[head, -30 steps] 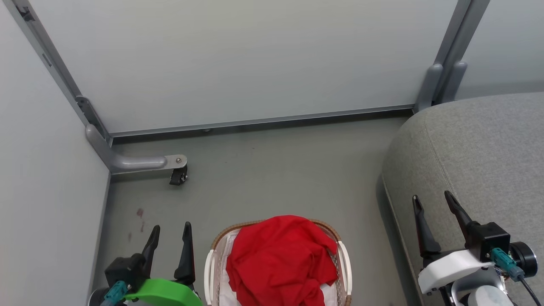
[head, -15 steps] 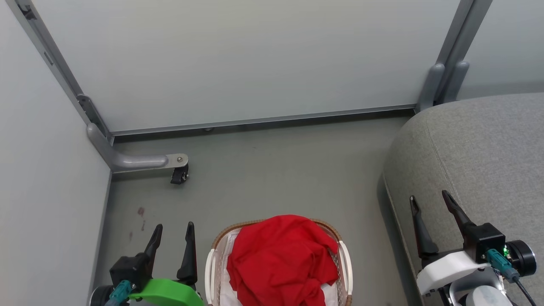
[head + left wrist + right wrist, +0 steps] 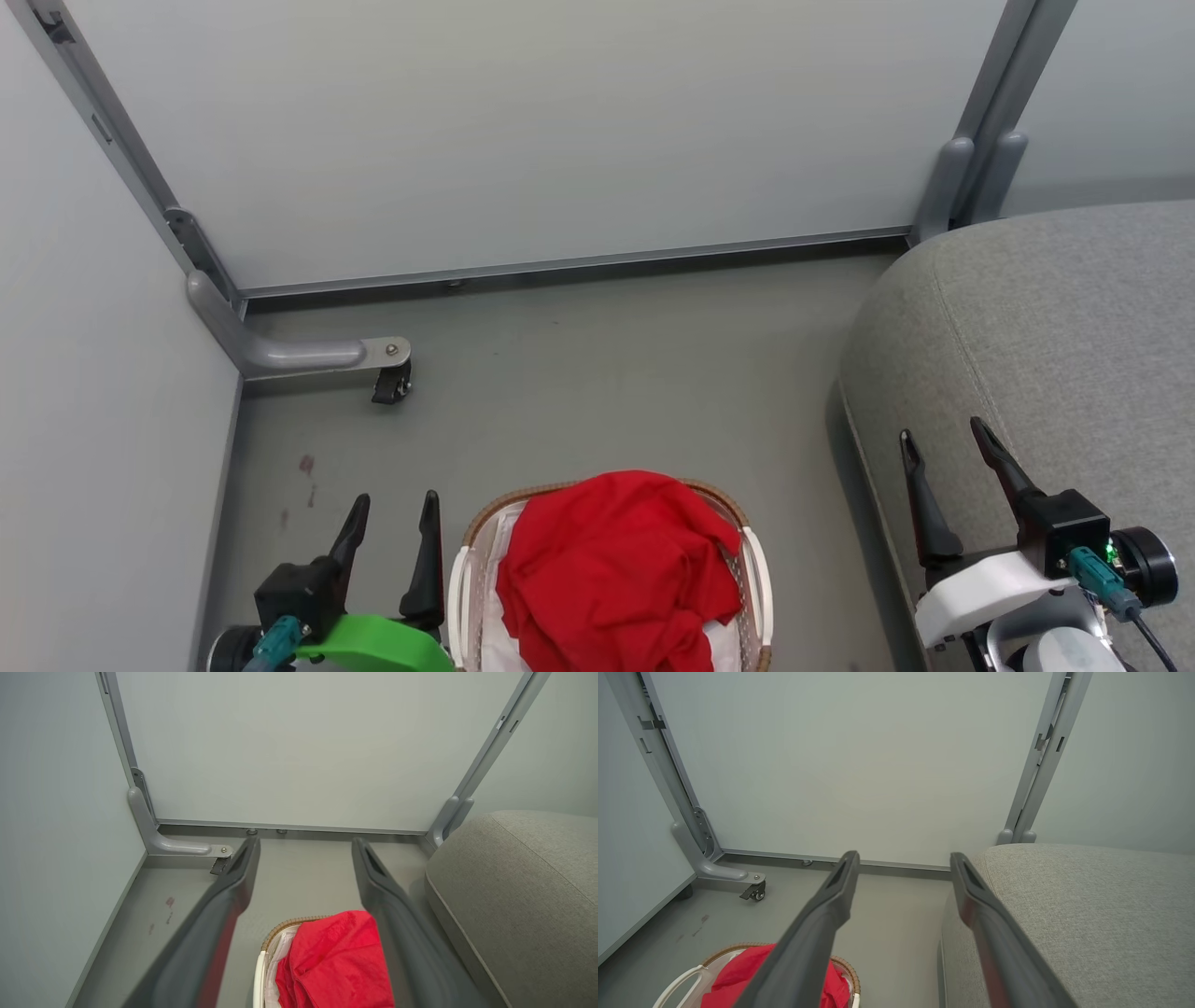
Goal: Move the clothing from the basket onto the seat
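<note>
- Currently, a heap of red clothing (image 3: 616, 569) fills the brown-rimmed woven laundry basket (image 3: 457, 588), which stands on the grey floor (image 3: 607, 373) at the near centre.
- Left gripper (image 3: 397, 497) hovers just left of the basket, its two dark fingers spread apart and holding nothing.
- Right gripper (image 3: 942, 431) hangs over the near left edge of the grey sofa seat (image 3: 1055, 327), fingers likewise apart and empty.
- Seat lies right of the basket, not touching it; no garment rests on its visible part.
- Likely step: reaching for the first garment. Lower one gripper onto the heap's top, pinch a raised fold well inside the rim, and lift straight up, leaving the white liner (image 3: 493, 639) in place.
</note>
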Motion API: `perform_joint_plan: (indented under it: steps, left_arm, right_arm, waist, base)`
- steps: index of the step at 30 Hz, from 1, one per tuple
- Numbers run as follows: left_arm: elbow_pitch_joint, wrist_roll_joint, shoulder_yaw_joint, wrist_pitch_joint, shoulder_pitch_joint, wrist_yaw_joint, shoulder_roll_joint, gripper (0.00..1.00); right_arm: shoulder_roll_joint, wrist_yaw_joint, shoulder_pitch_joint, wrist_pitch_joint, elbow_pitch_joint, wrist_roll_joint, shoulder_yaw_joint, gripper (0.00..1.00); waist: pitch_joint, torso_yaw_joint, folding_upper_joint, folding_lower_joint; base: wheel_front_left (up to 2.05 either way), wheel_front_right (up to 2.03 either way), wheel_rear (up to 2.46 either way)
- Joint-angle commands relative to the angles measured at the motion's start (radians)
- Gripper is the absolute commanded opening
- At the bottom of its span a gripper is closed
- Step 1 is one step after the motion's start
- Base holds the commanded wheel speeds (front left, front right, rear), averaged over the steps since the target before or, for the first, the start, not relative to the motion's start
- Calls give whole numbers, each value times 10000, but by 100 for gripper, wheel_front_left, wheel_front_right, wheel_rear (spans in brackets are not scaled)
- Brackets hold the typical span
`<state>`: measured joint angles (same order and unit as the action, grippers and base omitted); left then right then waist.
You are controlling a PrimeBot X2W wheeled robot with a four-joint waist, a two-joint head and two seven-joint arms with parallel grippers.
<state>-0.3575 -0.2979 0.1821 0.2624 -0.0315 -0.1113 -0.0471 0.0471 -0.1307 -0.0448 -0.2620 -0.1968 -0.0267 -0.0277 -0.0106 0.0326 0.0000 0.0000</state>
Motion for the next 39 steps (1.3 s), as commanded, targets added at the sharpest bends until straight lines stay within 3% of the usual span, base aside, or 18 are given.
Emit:
perform_joint_plan:
  steps: [1,9,17,25,39]
  left_arm:
    - [-39,89,80,38,-75,-30,-58,100]
    - [-308,346,801,37,-634,-106,-55,100]
    - [-992,579,1716,26,-1928,-185,-56,100]
    - [-2453,1024,2454,28,-3543,-196,-181,100]
    - [-5358,890,4832,26,-6097,-188,-941,100]
  right_arm:
    - [61,0,148,-46,42,-33,-5,100]
    - [59,0,-95,-46,178,-26,46,100]
    - [58,0,-813,-46,402,-67,79,100]
    - [50,3,-1832,-46,640,-323,202,100]
    - [44,3,-3055,-36,1098,-1029,855,100]
  waist:
    - [-31,-24,0,0]
    - [-614,-282,0,0]
    - [-2066,-872,0,0]
    - [-3879,-1690,0,0]
    - [-6272,-2858,0,0]
  base:
    - [0,0,0]
    - [0,0,0]
    - [0,0,0]
    - [0,0,0]
    - [0,0,0]
